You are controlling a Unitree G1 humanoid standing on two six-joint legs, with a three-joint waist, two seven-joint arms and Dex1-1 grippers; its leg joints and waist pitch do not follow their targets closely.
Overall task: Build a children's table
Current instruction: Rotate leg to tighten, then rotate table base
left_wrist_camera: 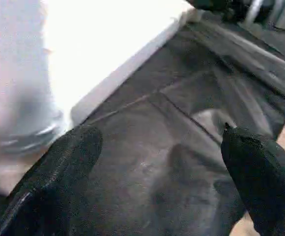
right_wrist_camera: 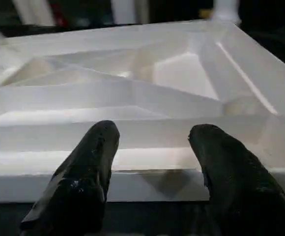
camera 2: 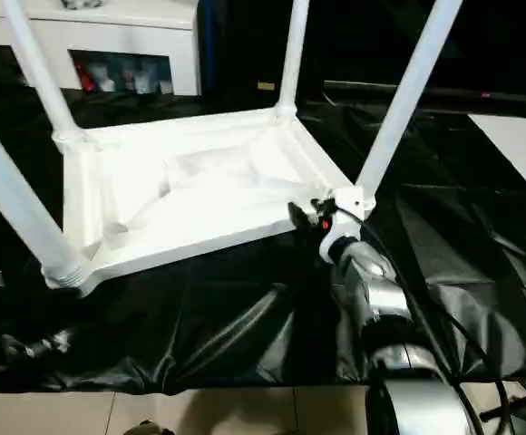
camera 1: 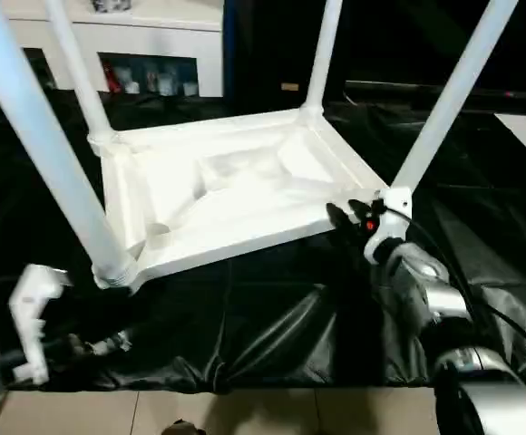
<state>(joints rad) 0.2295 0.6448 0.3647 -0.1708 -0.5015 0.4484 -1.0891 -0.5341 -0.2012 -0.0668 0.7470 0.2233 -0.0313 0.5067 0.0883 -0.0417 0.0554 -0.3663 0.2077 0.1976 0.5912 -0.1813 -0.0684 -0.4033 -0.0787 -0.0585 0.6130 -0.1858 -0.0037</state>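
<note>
Fingers first: the right gripper (right_wrist_camera: 152, 162) is sitting at the rim of the table top (camera 1: 236, 186), its two black fingers (right_wrist_camera: 91, 167) part-way apart with the white edge running across just beyond their tips. Whether they are actually pinching that rim or only resting against it, I cannot tell. In the left eye view that gripper is showing right of centre, tucked against the near right corner, just below the socket of the near right leg (camera 1: 453, 95).

Over at the lower left, the left gripper (left_wrist_camera: 157, 157) is hanging with its fingers spread wide, nothing between them, looking down on the black sheet (camera 1: 272, 326) beside the near left leg (camera 1: 36, 136).

The table itself is lying upside down in the middle of the frame, ribbed underside facing up, all four tube legs standing in their corner sockets, the far pair (camera 1: 326, 54) rising toward the top edge.

So the build is looking nearly done; the step in hand is probably a check of the seating or a flip. To do it well, the right fingers should be biting the rim squarely, and the left should be closing on the opposite edge or leg before any lift. One-handed, that wide top is likely to twist and drag the slick sheet.
</note>
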